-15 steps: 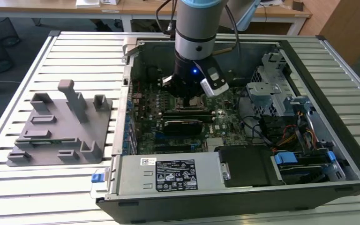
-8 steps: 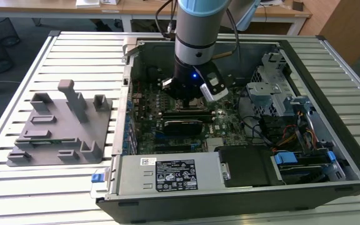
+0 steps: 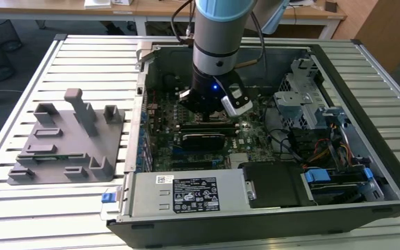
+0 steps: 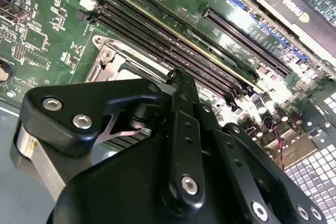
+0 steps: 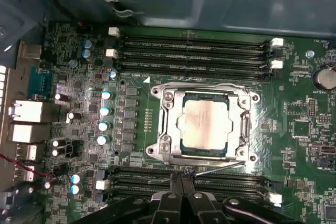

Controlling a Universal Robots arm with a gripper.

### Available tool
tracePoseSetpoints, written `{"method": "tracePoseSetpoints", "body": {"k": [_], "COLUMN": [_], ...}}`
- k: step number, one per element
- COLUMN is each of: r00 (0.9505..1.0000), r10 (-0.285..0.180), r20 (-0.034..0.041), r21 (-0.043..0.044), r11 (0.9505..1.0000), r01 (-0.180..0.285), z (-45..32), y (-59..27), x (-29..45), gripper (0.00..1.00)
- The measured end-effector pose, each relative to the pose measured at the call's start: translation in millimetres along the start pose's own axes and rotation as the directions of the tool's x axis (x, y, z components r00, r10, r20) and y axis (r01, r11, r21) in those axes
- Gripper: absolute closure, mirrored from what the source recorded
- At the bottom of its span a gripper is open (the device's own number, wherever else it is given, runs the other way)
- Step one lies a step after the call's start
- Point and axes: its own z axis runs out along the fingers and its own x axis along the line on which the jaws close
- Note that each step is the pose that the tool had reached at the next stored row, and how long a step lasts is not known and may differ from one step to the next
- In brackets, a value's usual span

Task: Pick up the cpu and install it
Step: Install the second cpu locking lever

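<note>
Already square, silvery-topped cpu (image 5: 206,127) flat inside metal-framed socket (image 5: 167,97); black tool (image 5: 181,178) clenched, empty, just beside.

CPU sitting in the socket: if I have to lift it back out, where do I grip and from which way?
Judging by the first wrist view, the cpu lies flat inside the socket frame, top plate up. Come straight down from above and pinch two opposite edges of the plate; the frame likely blocks any sideways approach.
</note>
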Motion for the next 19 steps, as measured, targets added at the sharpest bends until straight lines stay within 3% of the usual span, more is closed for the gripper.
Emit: {"method": "tracePoseSetpoints", "body": {"k": [12, 15, 19], "r00": [1.0, 0.9999, 0.9999], "r10": [0.0, 0.001, 0.002], "r20": [-0.0006, -0.0113, -0.0169], "r21": [-0.0036, -0.0064, -0.0103], "r11": [1.0, 1.0, 0.9999], "r01": [0.0, -0.001, -0.002], "z": [1.7, 2.4, 4.4], "y": [-0.1, -0.2, -0.3], "x": [2.1, 2.1, 3.1], "gripper": [0.88, 0.88, 0.88]}}
